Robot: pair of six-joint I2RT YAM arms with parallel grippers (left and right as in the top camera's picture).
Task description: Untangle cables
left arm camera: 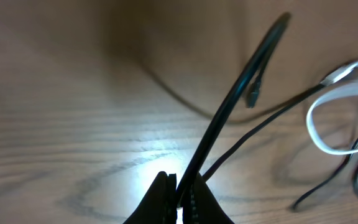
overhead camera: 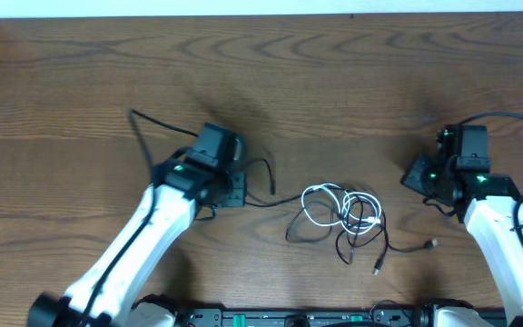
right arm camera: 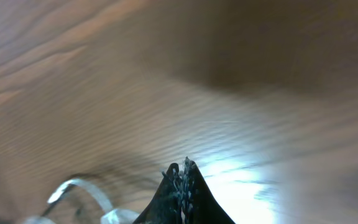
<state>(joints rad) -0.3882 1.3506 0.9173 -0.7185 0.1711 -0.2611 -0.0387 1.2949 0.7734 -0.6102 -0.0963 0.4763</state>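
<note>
Wood-grain bench (overhead camera: 261,73), filling the overhead view. On it, left arm (overhead camera: 143,241) reaching in from the lower left, right arm (overhead camera: 507,241) from the lower right.

Between them, toward the near edge, the cables (overhead camera: 345,218): one loose heap, a white cord (overhead camera: 320,202) looped among thin black ones. Trailing out of the heap to the left, one black strand (overhead camera: 275,202), ending at the left fingers (left arm camera: 176,190). Pressed together on that strand, going by the left wrist view, with a short free length arching up and away and a small plug (left arm camera: 253,96) hanging beside it.

Well apart from the heap, on its right, the right fingers (right arm camera: 182,177): pressed together too, pinching nothing visible, low over bare wood with only a bit of white loop at the frame's lower left.

Smallest of all, a free plug end (overhead camera: 431,243) lying out to the right of the heap and a second plug end (overhead camera: 377,268) at its front.

Probably very light, limp and smooth-jacketed; likely to drag the whole heap along rather than slide free under a one-ended pull. Best taken just behind a plug end, clear of the crossings, pinning the heap with one set of fingers and drawing with the other. Little to break, apart from the plugs.
</note>
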